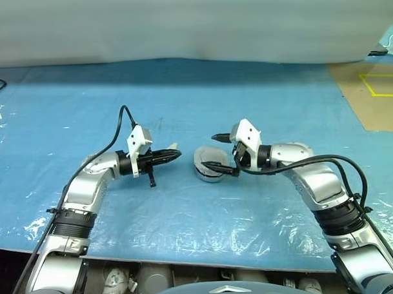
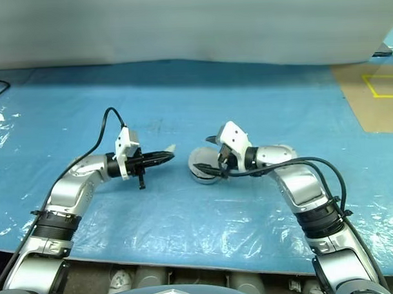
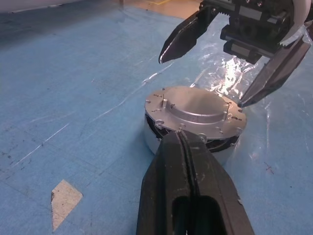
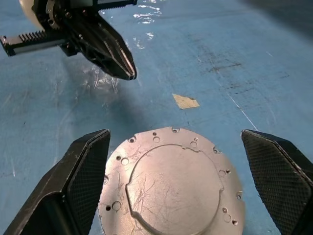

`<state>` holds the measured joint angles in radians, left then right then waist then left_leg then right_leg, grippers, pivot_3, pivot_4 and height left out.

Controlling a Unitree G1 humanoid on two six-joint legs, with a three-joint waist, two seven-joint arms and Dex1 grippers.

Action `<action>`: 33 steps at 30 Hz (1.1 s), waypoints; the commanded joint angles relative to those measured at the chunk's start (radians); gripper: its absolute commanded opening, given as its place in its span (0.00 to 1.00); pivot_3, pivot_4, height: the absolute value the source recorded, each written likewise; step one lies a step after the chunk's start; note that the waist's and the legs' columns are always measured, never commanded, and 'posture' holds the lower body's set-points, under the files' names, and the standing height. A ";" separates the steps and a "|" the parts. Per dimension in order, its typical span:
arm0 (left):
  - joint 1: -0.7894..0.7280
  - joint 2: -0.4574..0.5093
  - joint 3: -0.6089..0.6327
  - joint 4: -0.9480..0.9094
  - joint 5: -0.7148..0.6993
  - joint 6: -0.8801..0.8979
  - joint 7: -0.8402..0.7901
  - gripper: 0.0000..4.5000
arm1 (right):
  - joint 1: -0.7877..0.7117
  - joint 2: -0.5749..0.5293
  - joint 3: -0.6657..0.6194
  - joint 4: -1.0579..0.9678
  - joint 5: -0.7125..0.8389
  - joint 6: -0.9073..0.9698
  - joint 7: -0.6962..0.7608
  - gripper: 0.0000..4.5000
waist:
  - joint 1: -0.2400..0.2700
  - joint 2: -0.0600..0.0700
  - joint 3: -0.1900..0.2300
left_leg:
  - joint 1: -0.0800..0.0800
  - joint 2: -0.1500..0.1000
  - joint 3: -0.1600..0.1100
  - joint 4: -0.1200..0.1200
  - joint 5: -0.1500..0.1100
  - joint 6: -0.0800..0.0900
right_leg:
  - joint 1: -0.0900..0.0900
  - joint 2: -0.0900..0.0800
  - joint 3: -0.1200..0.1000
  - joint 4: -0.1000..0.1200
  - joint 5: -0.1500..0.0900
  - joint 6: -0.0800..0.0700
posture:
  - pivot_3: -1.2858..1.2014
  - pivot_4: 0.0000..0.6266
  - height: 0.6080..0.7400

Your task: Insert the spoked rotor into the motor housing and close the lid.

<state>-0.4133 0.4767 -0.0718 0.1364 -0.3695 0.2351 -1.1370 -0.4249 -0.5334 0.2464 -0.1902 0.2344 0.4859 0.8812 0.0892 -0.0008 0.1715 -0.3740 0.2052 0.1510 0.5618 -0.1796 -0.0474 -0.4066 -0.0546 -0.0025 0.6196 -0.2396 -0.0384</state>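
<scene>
Lid (image 3: pixel 195 110) sits on motor housing (image 1: pixel 209 166), frame centre. Rigid smooth metal, probably heavy and slippery (grip the rim). Right end effector (image 4: pixel 183 181) spread around it, left end effector (image 3: pixel 183 161) pinched together, empty.

I see the motor housing (image 1: pixel 209 166) sitting on the blue sheet (image 1: pixel 182 109) between my 2 grippers, its lid (image 1: pixel 207 158) on top. My left gripper (image 1: pixel 173 155) points toward it from the left, its fingers pressed together, tip just short of the can. My right gripper (image 1: pixel 224 155) has its fingers spread wide (1 above, 1 over the lid's near edge). A tan floor patch (image 1: pixel 369 89) shows at the far right.
</scene>
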 commanded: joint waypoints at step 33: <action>-0.007 -0.005 -0.002 -0.066 -0.009 0.015 0.025 0.00 | 0.070 0.037 0.079 0.074 -0.109 -0.069 -0.012 0.40 | -0.010 0.000 0.000 | 0.005 0.000 0.000 0.001 0.000 0.000 | 0.004 0.000 0.001 0.001 0.000 0.000 | 0.52 0.24 1.00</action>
<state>-0.4149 0.4718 -0.0771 0.1021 -0.3700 0.2614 -1.1083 -0.3771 -0.4974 0.3161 -0.1203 0.1196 0.3729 0.8672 0.0789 -0.0012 0.1712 -0.3690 0.2055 0.1510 0.5625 -0.1797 -0.0472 -0.4023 -0.0549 -0.0018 0.6205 -0.2397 -0.0387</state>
